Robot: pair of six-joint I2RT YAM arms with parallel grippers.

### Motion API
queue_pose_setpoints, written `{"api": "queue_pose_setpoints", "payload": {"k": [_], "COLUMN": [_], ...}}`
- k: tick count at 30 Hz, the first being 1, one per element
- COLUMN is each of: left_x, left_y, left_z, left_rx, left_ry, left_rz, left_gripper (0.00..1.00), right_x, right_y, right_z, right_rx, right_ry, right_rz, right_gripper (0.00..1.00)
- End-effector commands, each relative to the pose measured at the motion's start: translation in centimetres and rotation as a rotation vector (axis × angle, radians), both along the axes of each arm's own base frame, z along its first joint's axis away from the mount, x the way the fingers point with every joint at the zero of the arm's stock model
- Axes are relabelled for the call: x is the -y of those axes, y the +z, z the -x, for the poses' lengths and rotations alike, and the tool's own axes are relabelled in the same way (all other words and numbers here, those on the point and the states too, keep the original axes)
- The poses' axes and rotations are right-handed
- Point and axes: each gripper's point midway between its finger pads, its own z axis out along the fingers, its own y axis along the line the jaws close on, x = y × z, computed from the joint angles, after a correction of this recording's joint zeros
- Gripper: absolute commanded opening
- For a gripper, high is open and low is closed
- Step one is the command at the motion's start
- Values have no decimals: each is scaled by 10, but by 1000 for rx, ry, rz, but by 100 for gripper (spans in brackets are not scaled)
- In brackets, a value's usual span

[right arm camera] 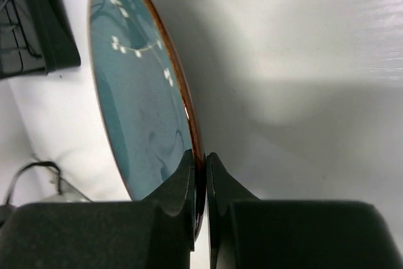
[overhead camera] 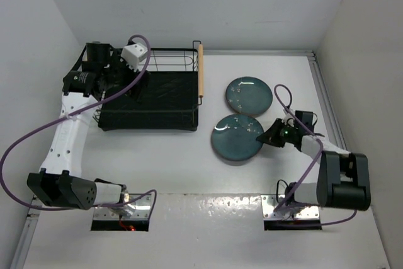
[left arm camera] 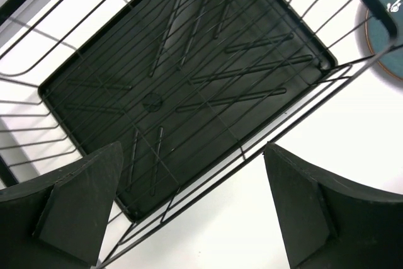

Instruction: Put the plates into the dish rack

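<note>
Two teal-blue plates lie on the white table right of the dish rack (overhead camera: 157, 92): a far plate (overhead camera: 249, 96) and a near plate (overhead camera: 236, 138). My right gripper (overhead camera: 263, 135) is shut on the near plate's right rim. In the right wrist view the two fingers pinch the brown-edged rim of the plate (right arm camera: 138, 92) at the gripper's tip (right arm camera: 200, 155). My left gripper (overhead camera: 138, 85) hangs over the rack's left part, wide open and empty. The left wrist view looks down into the black rack (left arm camera: 189, 80) between the spread fingers of the gripper (left arm camera: 192, 149).
The rack's wooden handle (overhead camera: 201, 74) runs along its right side, facing the plates. One plate's edge (left arm camera: 387, 29) shows at the top right of the left wrist view. A rack corner (right arm camera: 38, 23) shows beyond the held plate. White walls close in the table.
</note>
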Motion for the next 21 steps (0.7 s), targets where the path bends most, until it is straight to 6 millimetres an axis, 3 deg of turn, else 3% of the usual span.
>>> {"api": "queue_pose_setpoints", "payload": {"k": [1, 3, 4, 8, 9, 14, 19, 21], "left_x": [20, 27, 36, 58, 63, 88, 112, 124], "left_y": [14, 15, 10, 21, 19, 21, 26, 23], "left_z": [5, 3, 5, 7, 8, 11, 16, 19], "left_rx": [36, 37, 19, 48, 36, 41, 60, 48], "left_ry": [-82, -102, -138, -223, -236, -320, -403, -445], "left_rz": [4, 4, 1, -7, -8, -20, -24, -26], "left_gripper": [97, 96, 96, 95, 95, 95, 95, 95], "right_x": [13, 18, 23, 26, 27, 23, 22, 23], "right_y": [29, 57, 65, 99, 119, 150, 198, 205], "right_z": [-8, -17, -22, -31, -40, -51, -64, -64], "right_rx": [114, 200, 224, 285, 331, 391, 491, 498], "right_ry": [60, 59, 46, 45, 43, 67, 96, 102], "right_rz": [127, 172, 201, 233, 242, 278, 335, 349], "right_gripper": [0, 0, 0, 0, 0, 0, 0, 0]}}
